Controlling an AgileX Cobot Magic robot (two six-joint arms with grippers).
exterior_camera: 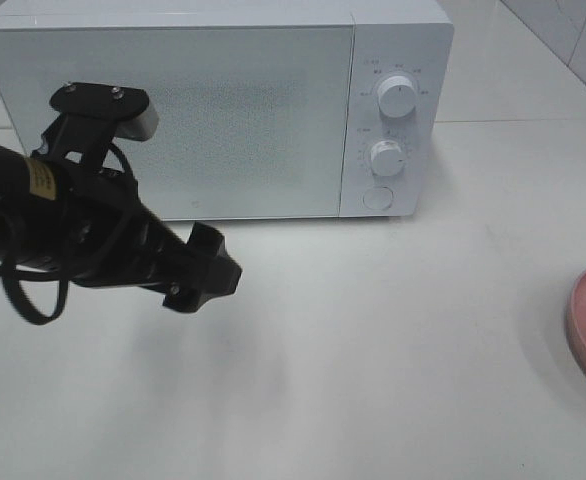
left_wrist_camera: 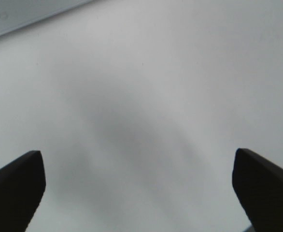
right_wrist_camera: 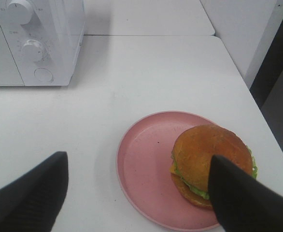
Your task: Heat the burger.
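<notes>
Showing the burger on its pink plate beneath the right gripper, nearer arm; left gripper wide open, right part open, both empty.

A white microwave stands on a white table under soft, even light.

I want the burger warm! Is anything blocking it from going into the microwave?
Yes: the microwave door is closed. The burger sits on the pink plate, with bare table in between.
</notes>
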